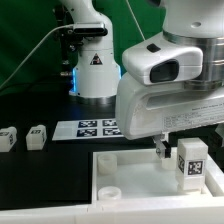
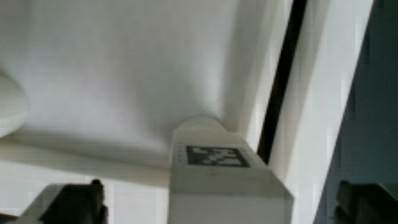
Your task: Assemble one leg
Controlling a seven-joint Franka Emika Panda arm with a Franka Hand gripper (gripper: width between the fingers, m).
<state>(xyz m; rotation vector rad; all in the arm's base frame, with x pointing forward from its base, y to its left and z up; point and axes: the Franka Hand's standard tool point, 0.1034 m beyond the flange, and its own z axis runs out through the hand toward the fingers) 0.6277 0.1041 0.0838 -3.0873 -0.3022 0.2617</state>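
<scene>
One leg (image 1: 190, 161), a chunky white peg with a marker tag, stands upright in the corner of the large white square top (image 1: 130, 170) at the exterior view's right. My gripper (image 1: 180, 150) hangs over it. In the wrist view the leg (image 2: 221, 160) lies between my two dark fingertips (image 2: 75, 202), with a clear gap on each side, so the gripper (image 2: 217, 208) is open and not gripping. The top's inner floor (image 2: 125, 80) and raised rim (image 2: 324, 90) fill that view. Two more legs (image 1: 8, 140) (image 1: 37, 137) lie on the black table at the exterior view's left.
The marker board (image 1: 95, 127) lies flat behind the top. The robot's white base (image 1: 95, 70) stands at the back. A round socket (image 1: 108, 190) shows in the top's near left corner. A green backdrop is behind.
</scene>
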